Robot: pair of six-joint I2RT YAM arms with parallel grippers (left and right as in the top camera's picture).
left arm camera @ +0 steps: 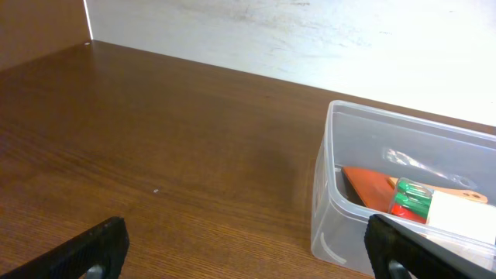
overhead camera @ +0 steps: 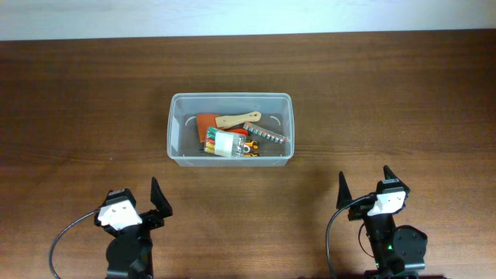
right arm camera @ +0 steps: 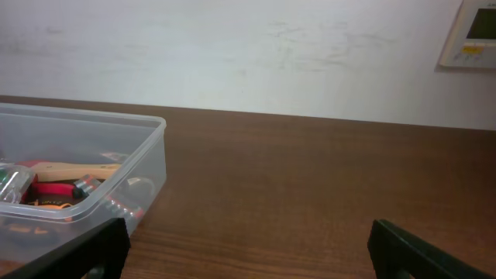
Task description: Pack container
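Note:
The clear plastic container point(overhead camera: 177, 128) stands in the middle of the wooden table. Inside lie an orange scraper with a wooden handle point(overhead camera: 236, 119), a small clear box of coloured markers point(overhead camera: 222, 142), and a strip of metal bits point(overhead camera: 266, 132). The container also shows at the right of the left wrist view point(left arm camera: 333, 209) and at the left of the right wrist view point(right arm camera: 151, 167). My left gripper point(overhead camera: 136, 201) is open and empty near the front left edge. My right gripper point(overhead camera: 365, 183) is open and empty near the front right edge. Both are well short of the container.
The brown wooden table point(overhead camera: 387, 93) runs to a white wall at the back. A wall control panel point(right arm camera: 473, 31) hangs at the far right in the right wrist view. No loose objects lie on the table outside the container.

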